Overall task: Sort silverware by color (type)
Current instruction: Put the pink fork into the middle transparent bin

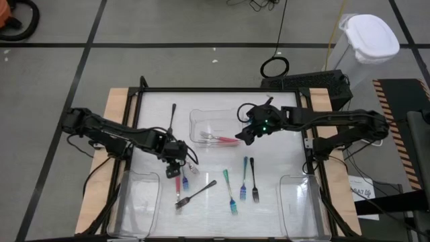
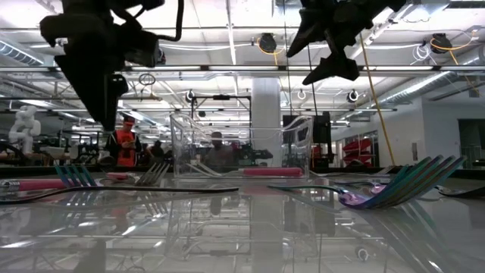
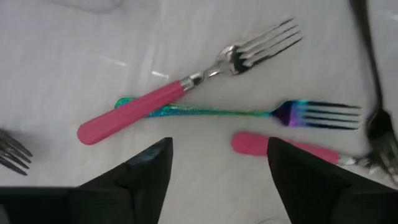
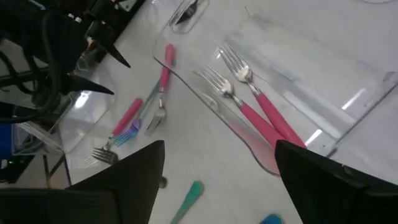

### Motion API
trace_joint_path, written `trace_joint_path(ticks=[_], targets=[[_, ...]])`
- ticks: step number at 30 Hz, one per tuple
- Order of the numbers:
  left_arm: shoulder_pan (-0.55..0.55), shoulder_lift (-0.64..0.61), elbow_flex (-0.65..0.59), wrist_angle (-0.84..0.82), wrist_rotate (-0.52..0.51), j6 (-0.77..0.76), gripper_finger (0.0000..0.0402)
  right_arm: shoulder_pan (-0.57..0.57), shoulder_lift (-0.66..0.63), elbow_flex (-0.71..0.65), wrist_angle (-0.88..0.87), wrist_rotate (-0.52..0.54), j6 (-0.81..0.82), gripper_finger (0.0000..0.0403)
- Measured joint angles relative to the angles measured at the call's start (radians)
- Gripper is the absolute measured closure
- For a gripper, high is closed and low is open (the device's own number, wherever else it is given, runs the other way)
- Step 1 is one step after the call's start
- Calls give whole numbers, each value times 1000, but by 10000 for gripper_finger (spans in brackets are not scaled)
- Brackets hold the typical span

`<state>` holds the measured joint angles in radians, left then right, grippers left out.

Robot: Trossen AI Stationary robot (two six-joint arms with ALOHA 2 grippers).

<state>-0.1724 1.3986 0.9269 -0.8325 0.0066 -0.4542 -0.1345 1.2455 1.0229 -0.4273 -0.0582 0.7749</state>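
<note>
Forks lie all over our table [image 1: 282, 101]. Two pink forks [image 4: 261, 115] already rest side by side in the middle tray [image 1: 201, 117]. More forks wait on the table: a pink fork [image 3: 180, 93] lies across a teal fork [image 3: 249, 113], and another pink handle [image 3: 249, 142] sits just beside them. Near the middle, a few more teal forks [image 1: 243, 180] lie close together, and a grey fork [image 1: 197, 193] lies on its own. Our left gripper [image 3: 219, 155] hovers right over the crossed pair with its fingers spread apart and nothing in them. Our right gripper [image 4: 217, 155] hangs over the near edge of the middle tray, wide open and empty too. We think we are in the middle of sorting, with the pink pile started. Next, we guess the left gripper should drop down on the pink fork. That is tricky, because it touches the teal one, so the fingers must pinch only the pink handle and lift it straight up.
</note>
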Motion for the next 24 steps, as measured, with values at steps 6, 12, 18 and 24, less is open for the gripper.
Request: trace_joint_path(ticks=[6, 12, 18, 24], targets=[[16, -1, -1, -45, -16, 121, 167, 0, -30, 0, -8, 0, 5, 102], [20, -6, -1, -42, -85, 392, 174, 5, -45, 0, -12, 3, 7, 102], [74, -6, -1, -41, -90, 558, 174, 15, -45, 0, -30, 6, 4, 102], [139, -6, -2, -41, -86, 670, 174, 26, -44, 0, -51, 8, -3, 102]])
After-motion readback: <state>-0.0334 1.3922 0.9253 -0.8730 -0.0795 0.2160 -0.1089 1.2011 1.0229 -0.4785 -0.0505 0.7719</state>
